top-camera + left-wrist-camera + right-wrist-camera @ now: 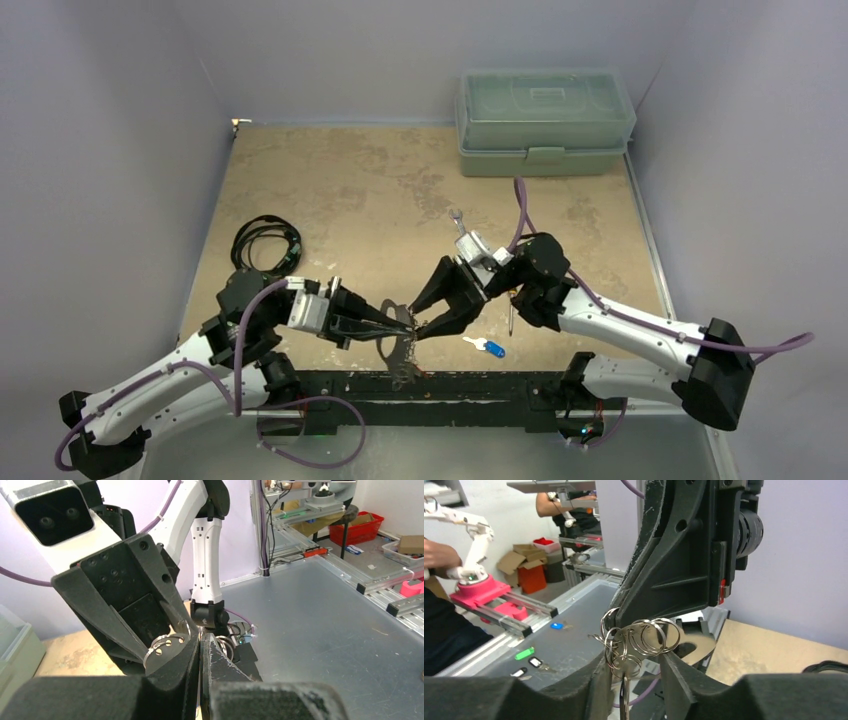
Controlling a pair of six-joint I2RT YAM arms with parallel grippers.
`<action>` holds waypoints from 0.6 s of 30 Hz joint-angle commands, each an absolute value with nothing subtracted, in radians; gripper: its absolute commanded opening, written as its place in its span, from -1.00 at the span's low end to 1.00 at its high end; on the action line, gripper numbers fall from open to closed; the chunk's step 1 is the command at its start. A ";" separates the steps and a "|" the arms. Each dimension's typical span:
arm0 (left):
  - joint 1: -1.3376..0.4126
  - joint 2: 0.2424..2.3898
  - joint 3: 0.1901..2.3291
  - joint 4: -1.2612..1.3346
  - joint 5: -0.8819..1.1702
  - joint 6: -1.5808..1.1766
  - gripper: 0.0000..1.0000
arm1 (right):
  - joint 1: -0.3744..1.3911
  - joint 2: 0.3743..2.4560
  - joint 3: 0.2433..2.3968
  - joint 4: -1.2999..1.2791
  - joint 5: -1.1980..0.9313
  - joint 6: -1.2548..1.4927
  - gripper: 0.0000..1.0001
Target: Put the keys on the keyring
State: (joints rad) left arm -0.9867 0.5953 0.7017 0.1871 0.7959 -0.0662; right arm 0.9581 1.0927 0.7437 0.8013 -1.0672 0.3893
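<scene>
Jaws of the left gripper (200,645) are pinched shut on the flat keyring (167,648), out by the table's (350,200) near edge. Then the right gripper (633,662) is part-open, split rings (646,636) sitting between its fingers, and a blue key (490,348) lies on the table just beside it.

Robotics lab: aluminium rails (387,580), spare arm rig (474,555), cardboard boxes (516,562).
</scene>
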 commanded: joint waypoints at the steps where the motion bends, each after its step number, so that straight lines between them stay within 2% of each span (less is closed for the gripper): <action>1: -0.986 0.586 0.689 0.200 0.713 -0.045 -1.00 | 0.957 1.126 0.751 0.860 -0.991 0.490 -0.26; 4: -0.986 0.569 0.676 0.224 0.712 -0.057 -1.00 | 0.957 1.124 0.796 0.602 -0.859 0.321 -0.36; 5: -0.985 0.568 0.674 0.229 0.705 -0.057 -1.00 | 0.957 1.124 0.802 0.574 -0.837 0.309 -0.25; 9: -0.985 0.559 0.677 0.210 0.676 -0.045 -1.00 | 0.957 1.058 0.790 0.476 -0.810 0.273 0.58; 10: -0.986 0.547 0.673 0.205 0.663 -0.042 -1.00 | 0.957 1.026 0.789 0.419 -0.757 0.234 0.65; 15: -0.985 0.503 0.650 0.228 0.617 -0.050 -1.00 | 0.957 0.834 0.804 0.182 -0.527 0.102 0.74; 18: -0.985 0.494 0.642 0.254 0.611 -0.062 -1.00 | 0.957 0.719 0.790 0.133 -0.472 0.077 0.57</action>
